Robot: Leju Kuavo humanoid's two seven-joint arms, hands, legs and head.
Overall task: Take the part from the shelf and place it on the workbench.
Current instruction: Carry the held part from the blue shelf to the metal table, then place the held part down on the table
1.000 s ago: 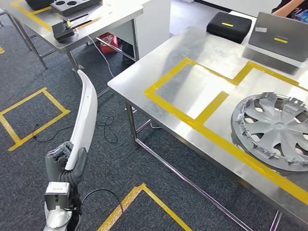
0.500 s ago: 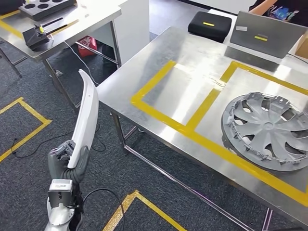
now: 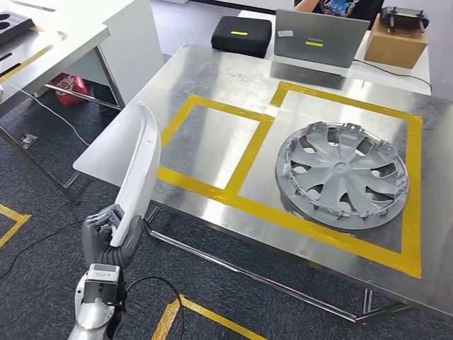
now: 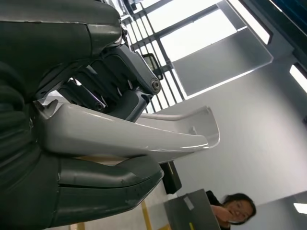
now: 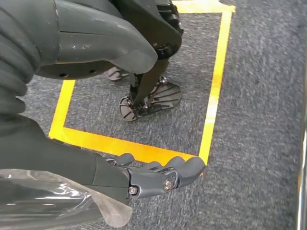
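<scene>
A long, curved white part (image 3: 140, 164) stands upright in my left hand (image 3: 110, 237), which grips its lower end just off the near left corner of the steel workbench (image 3: 214, 71). In the left wrist view the part (image 4: 126, 134) lies between the thumb (image 4: 108, 187) and the dark fingers (image 4: 119, 81). Yellow tape marks two squares on the bench; the left square (image 3: 214, 145) is bare and a grey hubcap (image 3: 342, 173) lies in the right one. My right hand (image 5: 54, 158) hangs over the carpet, its fingers (image 5: 163, 176) apart and holding nothing.
A black case (image 3: 238, 35), a grey laptop (image 3: 319, 39) and a cardboard box (image 3: 396, 39) sit along the bench's far edge, with a person (image 3: 342, 6) behind them. Another table (image 3: 53, 42) stands to the left. Cables and yellow tape (image 3: 214, 319) lie on the carpet.
The whole view has swung round, bringing the workbench to the centre and closer; the camera moved. My left hand still grips the white part upright.
</scene>
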